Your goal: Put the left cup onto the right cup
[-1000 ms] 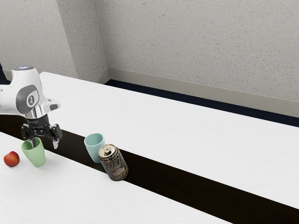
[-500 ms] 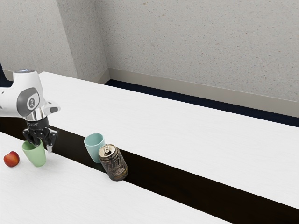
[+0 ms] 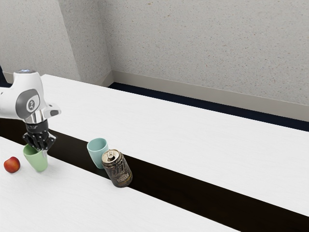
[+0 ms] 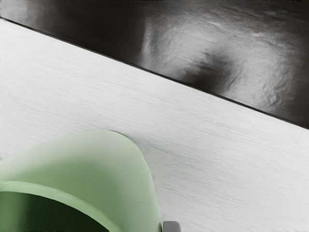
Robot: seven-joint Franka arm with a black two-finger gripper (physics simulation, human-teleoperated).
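Observation:
The left cup is a light green cup (image 3: 36, 162) standing on the near white tabletop at the exterior view's left. My black gripper (image 3: 39, 147) hangs straight down over its rim, fingers drawn together on the cup's wall. The same green cup (image 4: 96, 174) looms large and blurred right under my hand in the wrist view, beside a grey fingertip (image 4: 171, 226). The right cup is a teal cup (image 3: 98, 152), upright at the edge of the dark strip, a hand's width to the exterior view's right of the green one.
A brown drink can (image 3: 117, 168) stands tilted against the teal cup's near side. A red apple (image 3: 11, 165) lies just left of the green cup. A dark strip (image 3: 193, 191) runs between the near tabletop (image 3: 72, 208) and the far tabletop (image 3: 193, 135).
The fingers, wide open over the green cup a second ago, have closed onto its rim. The hand has sunk slightly; the cup, can and apple stayed put.

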